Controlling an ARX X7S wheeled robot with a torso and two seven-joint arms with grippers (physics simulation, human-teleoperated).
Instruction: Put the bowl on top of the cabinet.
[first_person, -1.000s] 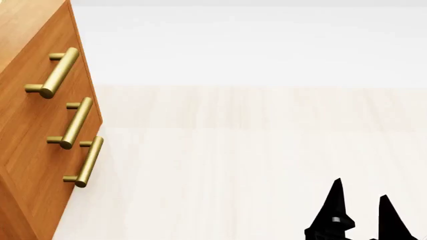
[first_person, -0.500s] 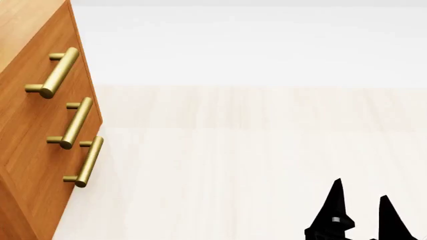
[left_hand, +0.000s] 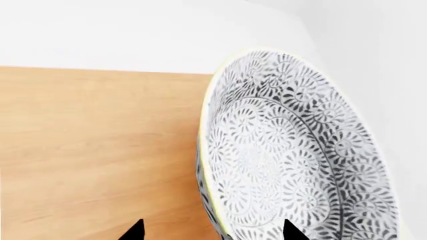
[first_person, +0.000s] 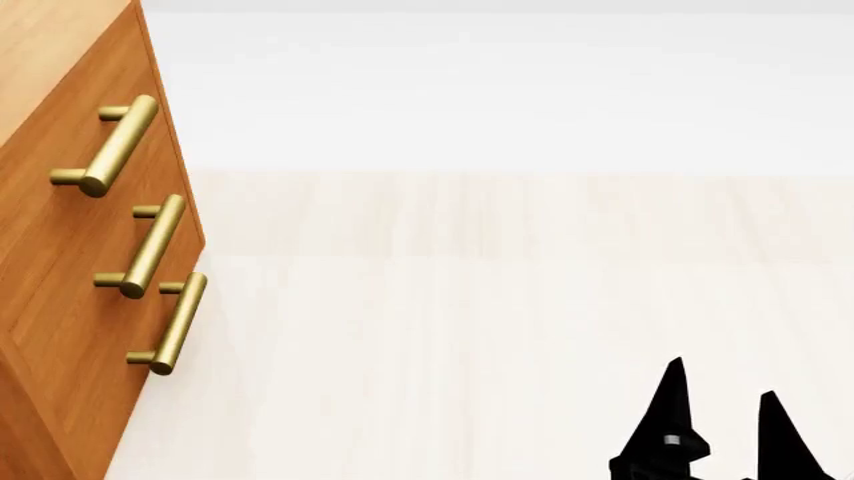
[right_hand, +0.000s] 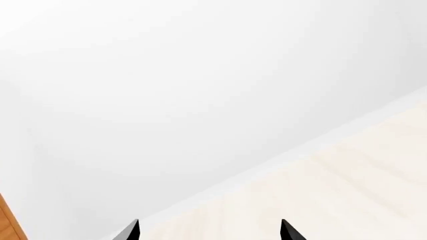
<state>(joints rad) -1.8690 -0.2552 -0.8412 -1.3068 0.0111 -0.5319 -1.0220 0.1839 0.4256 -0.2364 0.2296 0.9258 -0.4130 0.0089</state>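
- Idling low at the near right, the right gripper (first_person: 721, 415) stays clear, tips spread, holding nothing.
- We cannot tell whether the left gripper (left_hand: 213, 231) pinches the bowl (left_hand: 293, 150).
- We level the bowl over the cabinet (left_hand: 93, 150) top before releasing.

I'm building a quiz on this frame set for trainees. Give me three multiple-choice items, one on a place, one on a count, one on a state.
1. In the left wrist view, the bowl is seen over:
A. a wooden surface
B. a red-ringed plate
C. a sink

2. Brass handles on the cabinet front, in the head view:
A. one
B. three
C. five

3. The right gripper is:
A. shut on the bowl
B. open and empty
C. shut on a handle

Answers:
1 A, orange-brown wood lies beside and behind the bowl.
2 B, three bars run down the front.
3 B, its fingertips stand apart with only floor between.
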